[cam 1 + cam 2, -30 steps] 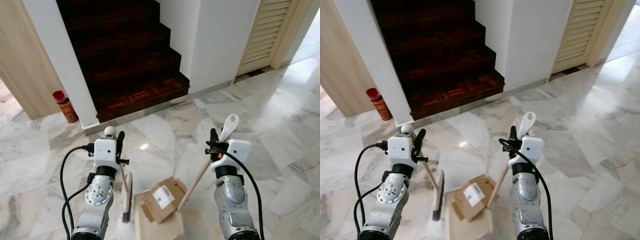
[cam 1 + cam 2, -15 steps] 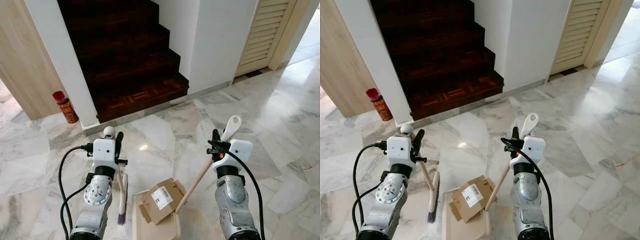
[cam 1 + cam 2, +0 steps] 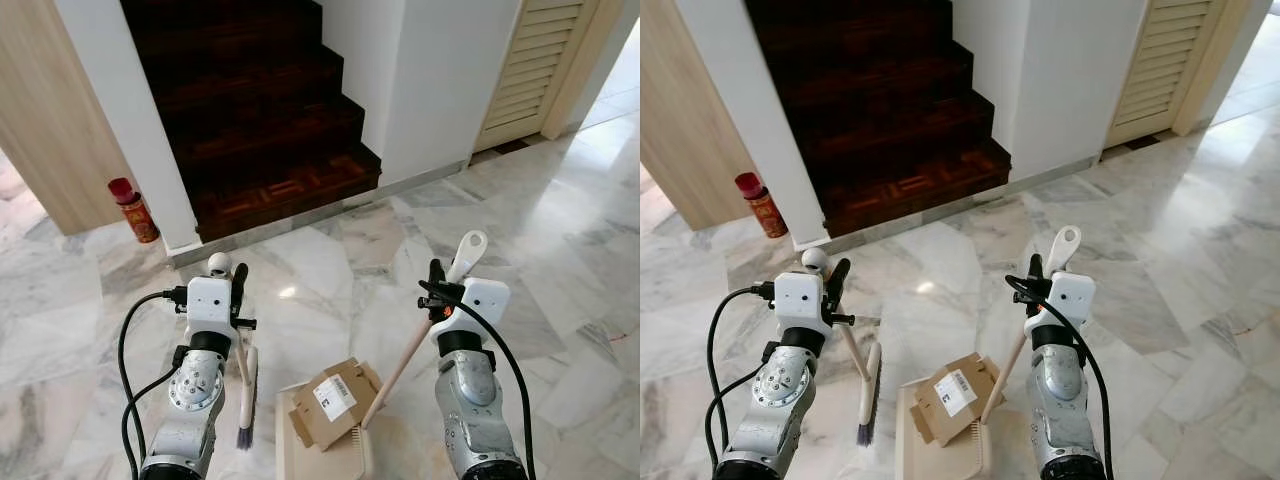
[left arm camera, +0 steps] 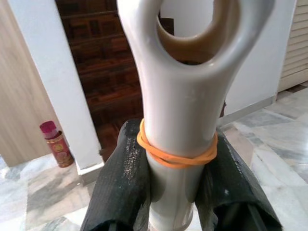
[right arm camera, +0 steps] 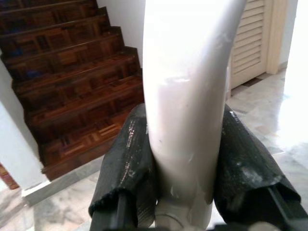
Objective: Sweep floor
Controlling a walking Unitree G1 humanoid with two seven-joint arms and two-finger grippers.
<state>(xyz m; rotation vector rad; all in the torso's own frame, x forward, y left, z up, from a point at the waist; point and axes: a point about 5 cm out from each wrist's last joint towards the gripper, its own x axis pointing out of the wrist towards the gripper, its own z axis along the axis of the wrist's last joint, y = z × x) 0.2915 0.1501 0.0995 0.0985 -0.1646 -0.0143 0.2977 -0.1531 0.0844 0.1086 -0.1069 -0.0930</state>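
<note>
Box (image 3: 335,401) (white label, print unreadable) sits in dustpan (image 3: 318,462).

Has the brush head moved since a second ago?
Yes. The brush head swung away from the cardboard box and dustpan, toward the left gripper arm.

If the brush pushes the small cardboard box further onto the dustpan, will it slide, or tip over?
The small brown cardboard box with a white label looks light and crumpled, so it probably slides easily. It lies tilted on the beige dustpan rim, so a push may tip it. Its open flaps could catch.
</note>
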